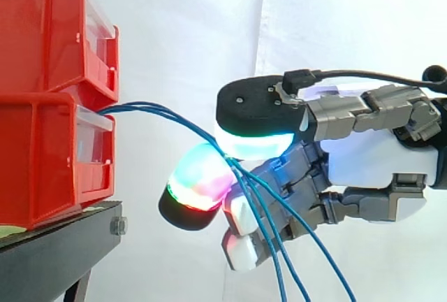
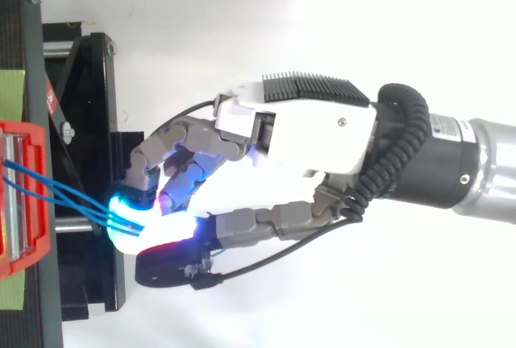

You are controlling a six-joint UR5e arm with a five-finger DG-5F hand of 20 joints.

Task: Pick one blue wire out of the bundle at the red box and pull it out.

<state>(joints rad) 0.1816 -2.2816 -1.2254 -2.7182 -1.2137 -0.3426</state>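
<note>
Three thin blue wires (image 1: 167, 114) come out of the front of the lower red box (image 1: 42, 162) and arc right and downward. They pass between two glowing pads (image 1: 199, 180) of my hand (image 1: 377, 155) and hang down past the lower edge of the side view. The hand reaches in from the right with its fingers curled. An upper cyan-green pad (image 1: 255, 141) and a lower multicoloured pad close on the wires about a hand's width from the box. From above, the wires (image 2: 64, 195) run from the red box (image 2: 20, 130) into the hand (image 2: 314, 134) at its glowing tips.
A second red box (image 1: 42, 29) is stacked on the lower one. Both stand on a black stand (image 1: 49, 253) at the left. A white curtain hangs behind. A strip of green tape (image 2: 12, 90) lies on the stand's top.
</note>
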